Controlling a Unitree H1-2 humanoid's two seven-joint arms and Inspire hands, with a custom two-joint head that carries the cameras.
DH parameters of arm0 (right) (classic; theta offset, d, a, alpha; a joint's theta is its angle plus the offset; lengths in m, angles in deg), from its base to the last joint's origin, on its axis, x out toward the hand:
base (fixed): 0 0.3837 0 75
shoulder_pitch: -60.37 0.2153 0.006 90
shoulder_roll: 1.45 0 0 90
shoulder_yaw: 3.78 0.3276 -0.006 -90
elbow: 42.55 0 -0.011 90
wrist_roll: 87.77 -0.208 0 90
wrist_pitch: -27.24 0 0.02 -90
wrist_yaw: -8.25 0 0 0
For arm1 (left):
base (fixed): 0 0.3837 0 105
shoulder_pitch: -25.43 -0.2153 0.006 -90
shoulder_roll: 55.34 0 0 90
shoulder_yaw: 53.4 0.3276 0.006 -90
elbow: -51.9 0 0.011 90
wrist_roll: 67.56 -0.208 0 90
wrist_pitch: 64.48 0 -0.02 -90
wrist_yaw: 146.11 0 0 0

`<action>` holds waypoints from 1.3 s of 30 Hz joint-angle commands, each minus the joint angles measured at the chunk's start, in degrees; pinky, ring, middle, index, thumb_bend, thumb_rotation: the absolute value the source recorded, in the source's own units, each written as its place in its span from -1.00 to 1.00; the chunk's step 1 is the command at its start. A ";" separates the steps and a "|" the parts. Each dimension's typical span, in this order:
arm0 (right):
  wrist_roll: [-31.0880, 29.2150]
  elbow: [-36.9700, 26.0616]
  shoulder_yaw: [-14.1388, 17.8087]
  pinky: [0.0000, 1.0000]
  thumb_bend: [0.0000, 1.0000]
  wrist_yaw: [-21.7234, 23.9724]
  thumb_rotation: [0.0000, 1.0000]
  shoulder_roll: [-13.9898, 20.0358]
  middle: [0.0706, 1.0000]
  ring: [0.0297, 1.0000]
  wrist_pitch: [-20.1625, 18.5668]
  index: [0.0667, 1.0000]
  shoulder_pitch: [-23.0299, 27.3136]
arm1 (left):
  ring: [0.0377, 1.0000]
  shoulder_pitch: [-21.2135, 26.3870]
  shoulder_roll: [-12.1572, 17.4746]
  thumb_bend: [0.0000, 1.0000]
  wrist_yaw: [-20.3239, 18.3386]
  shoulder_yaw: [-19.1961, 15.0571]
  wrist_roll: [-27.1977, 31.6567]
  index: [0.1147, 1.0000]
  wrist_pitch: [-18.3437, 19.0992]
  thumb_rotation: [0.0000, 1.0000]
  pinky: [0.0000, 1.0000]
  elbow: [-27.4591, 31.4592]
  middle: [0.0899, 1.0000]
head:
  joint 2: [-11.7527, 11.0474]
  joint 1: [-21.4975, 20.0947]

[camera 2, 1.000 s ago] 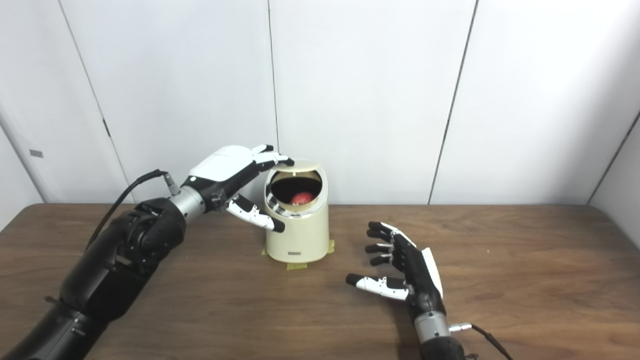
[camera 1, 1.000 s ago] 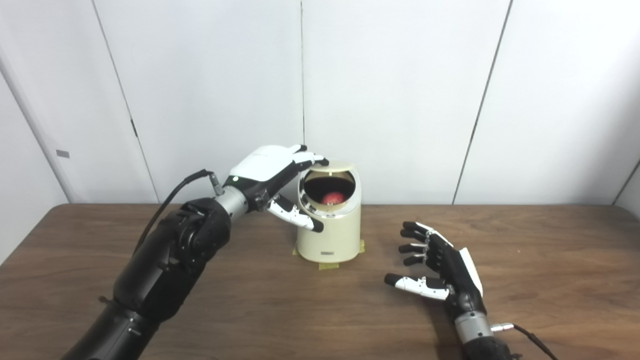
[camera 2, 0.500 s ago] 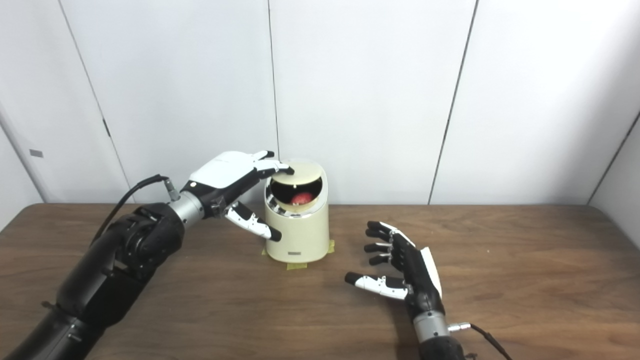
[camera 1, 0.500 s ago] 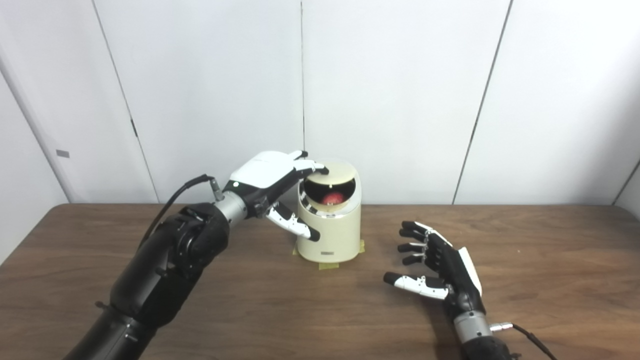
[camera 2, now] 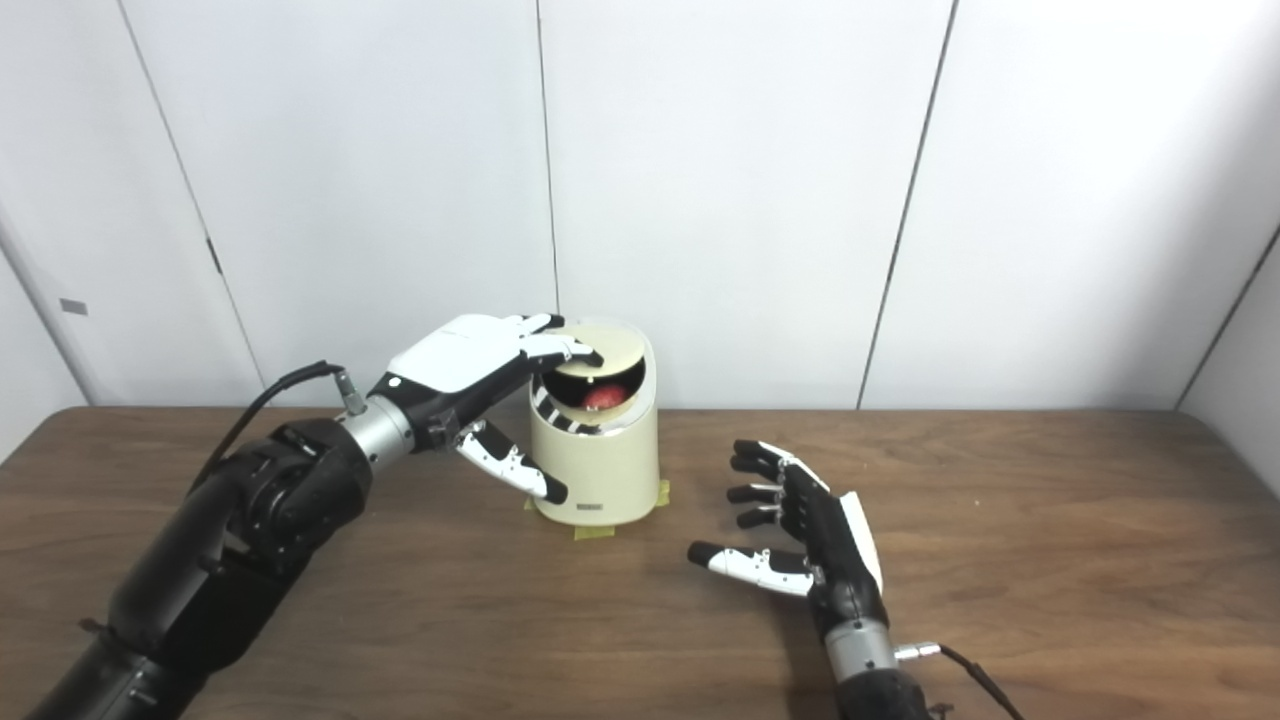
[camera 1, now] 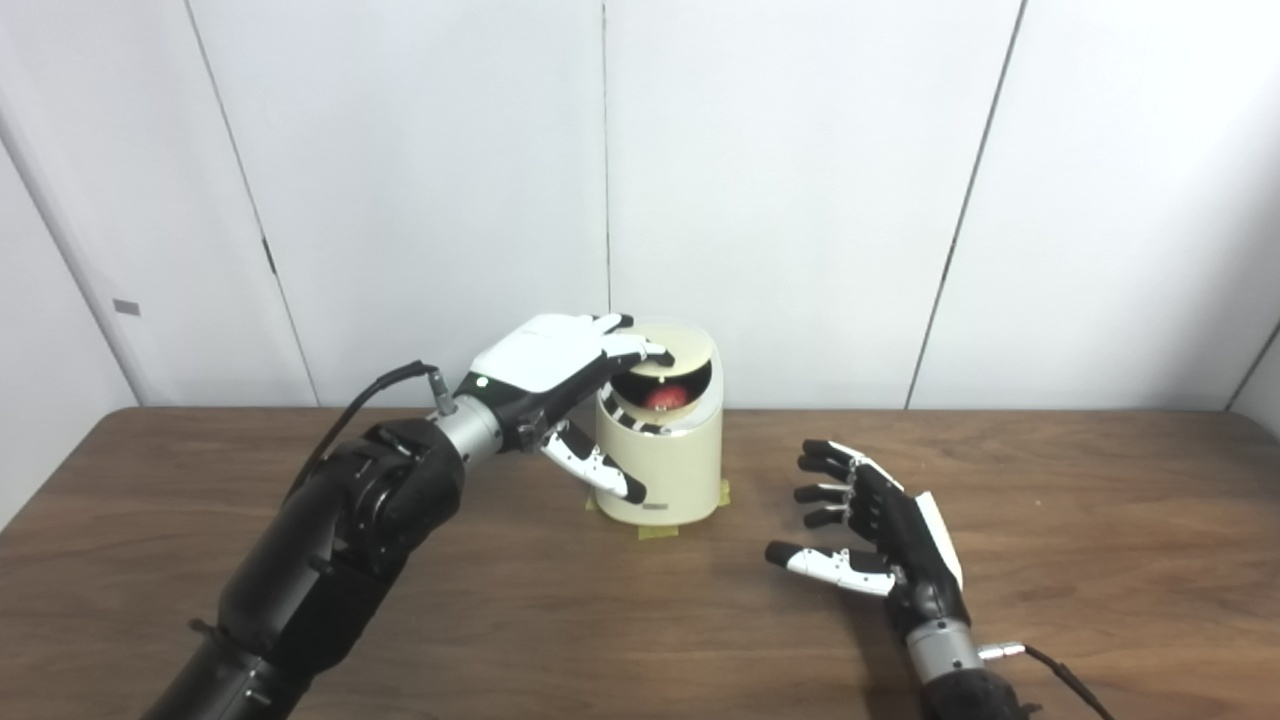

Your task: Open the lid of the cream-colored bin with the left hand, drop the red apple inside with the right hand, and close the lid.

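At centre-left, the left hand (camera 1: 560, 365) rests spread fingers on the lid (camera 1: 680, 350), grasping nothing, above the cream-colored bin (camera 1: 665, 450); the red apple (camera 1: 667, 398) lies inside. Lower right, the right hand (camera 1: 880, 535) hovers empty, fingers apart. Fingers sliding off could leave the lid ajar.

A dark brown wooden table (camera 1: 1100, 520) with a visible streaked grain fills the lower part of both views, its far edge running straight along the wall. Behind it stand plain white wall panels (camera 1: 780, 200), smooth and unmarked, divided by thin dark vertical seams (camera 1: 604, 150); some of the seams lean slightly outward toward the sides. A small grey rectangular tag (camera 1: 126, 307) sits on the leftmost panel. The light is even and soft, leaving only faint shadows on the tabletop
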 commanded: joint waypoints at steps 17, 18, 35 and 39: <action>0.11 -2.51 -0.13 0.08 0.62 -0.34 -0.69 -0.12 0.48 0.29 0.67 0.48 1.75 | 0.97 1.83 1.71 0.95 -4.64 4.42 -12.15 0.62 1.99 -0.09 1.00 1.99 0.67 | 0.63 -0.26; 0.13 -2.59 -0.14 0.08 0.62 -0.33 -0.68 -0.10 0.48 0.29 0.72 0.48 1.69 | 0.97 1.72 1.65 0.96 -4.91 4.54 -12.75 0.61 2.23 -0.10 1.00 2.00 0.67 | 0.82 -0.33; 0.06 -3.42 -0.03 0.07 0.62 -0.18 -0.65 0.21 0.47 0.27 0.69 0.48 1.00 | 1.00 -0.73 1.01 0.90 -5.38 3.38 -11.79 0.68 3.68 -0.09 1.00 2.70 0.74 | 1.30 -0.50; 0.14 -3.28 -0.02 0.06 0.61 -0.24 -0.64 0.26 0.47 0.27 0.90 0.47 0.98 | 0.98 -2.18 -0.70 0.81 -0.51 -1.14 -6.25 0.63 2.78 -0.15 1.00 4.78 0.68 | 1.30 -0.48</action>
